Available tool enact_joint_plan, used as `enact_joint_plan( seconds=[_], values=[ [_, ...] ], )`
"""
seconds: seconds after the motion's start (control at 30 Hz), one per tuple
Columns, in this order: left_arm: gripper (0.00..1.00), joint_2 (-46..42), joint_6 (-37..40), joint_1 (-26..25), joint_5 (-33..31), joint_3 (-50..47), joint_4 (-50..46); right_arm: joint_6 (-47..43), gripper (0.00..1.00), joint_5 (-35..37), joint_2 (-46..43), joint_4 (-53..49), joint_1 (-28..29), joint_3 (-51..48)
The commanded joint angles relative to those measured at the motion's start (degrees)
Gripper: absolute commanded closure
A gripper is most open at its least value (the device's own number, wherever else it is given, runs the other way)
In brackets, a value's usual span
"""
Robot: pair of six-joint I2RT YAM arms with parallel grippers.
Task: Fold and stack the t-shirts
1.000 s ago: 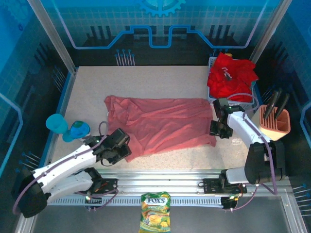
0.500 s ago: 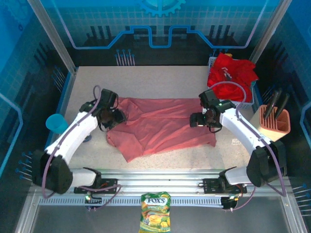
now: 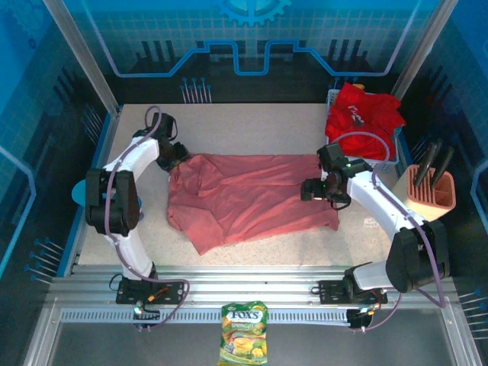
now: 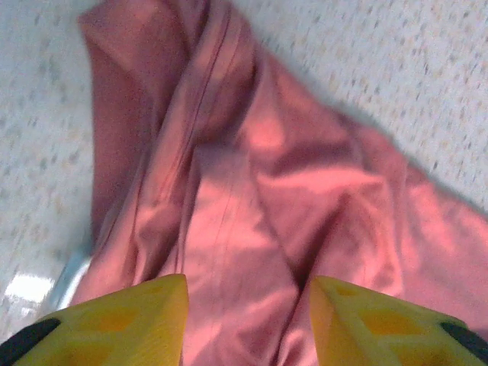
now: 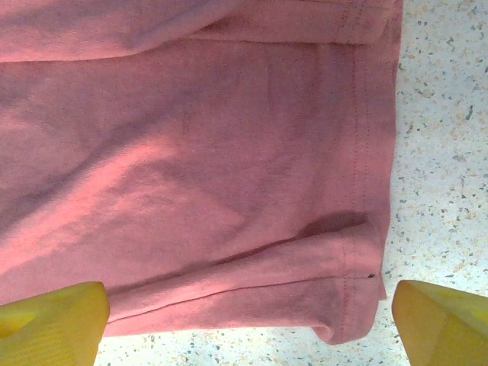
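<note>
Progress looks close to the start. The salmon-pink t-shirt (image 3: pixel 252 194) lies spread and rumpled in the middle of the desk (image 3: pixel 252 126). Creases run across it, one near corner trails towards the arms, and no fold has been made that I can see. The red t-shirts (image 3: pixel 362 118) sit bunched in the white mesh basket (image 3: pixel 332 97) at the far right corner, unfolded, and no stack exists anywhere on the desk.

The left end effector (image 3: pixel 174 158) hangs over the shirt's far left corner. In the left wrist view its fingers (image 4: pixel 130 316) stand apart above the wrinkled cloth and appear to pinch nothing. The right end effector (image 3: pixel 311 191) sits over the shirt's right edge, and in the right wrist view its fingers (image 5: pixel 53 316) are spread wide over the hem, with a small turned-up flap of cloth between them.

By my judgement the whole job remains: flatten and fold this shirt, then fetch, fold and stack the red ones.
</note>
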Motion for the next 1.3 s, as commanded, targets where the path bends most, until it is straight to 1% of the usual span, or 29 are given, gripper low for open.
enact_joint_plan(
  seconds=[0.0, 0.1, 0.3, 0.6, 0.7, 0.8, 1.07, 1.27],
  values=[
    [0.58, 3.55, 1.44, 1.19, -0.79, 3.71, 1.94, -1.33, 0.04, -1.14, -1.70, 0.32, -1.60, -0.97],
    [0.64, 6.65, 1.74, 1.74, -1.69, 6.41, 1.11, -1.79, 0.04, -1.58, -1.96, 0.54, -2.76, -1.50],
    [0.66, 8.06, 2.33, 1.77, -2.70, 6.98, 1.55, -2.06, 0.05, -2.18, -1.71, 1.07, -3.85, -2.03],
    [0.70, 8.20, 3.39, 1.74, -3.44, 3.99, 3.47, -2.33, 0.05, -2.52, -1.62, 0.82, -4.18, -1.52],
    [0.70, 8.94, 3.37, 1.44, -3.16, 4.25, 3.73, -2.37, 0.05, -2.62, -1.75, 0.73, -4.11, -1.49],
    [0.69, 9.59, 3.99, 0.89, -4.39, 4.65, 3.12, -2.33, 0.05, -2.43, -1.95, 0.45, -4.20, -1.62],
    [0.69, 9.30, 4.22, 0.86, -5.15, 2.59, 4.25, -2.50, 0.05, -2.78, -2.05, 0.48, -4.45, -1.78],
    [0.72, 9.69, 4.01, 0.76, -5.25, 2.50, 4.66, -2.53, 0.05, -3.17, -2.23, 0.46, -4.58, -1.68]
  ],
)
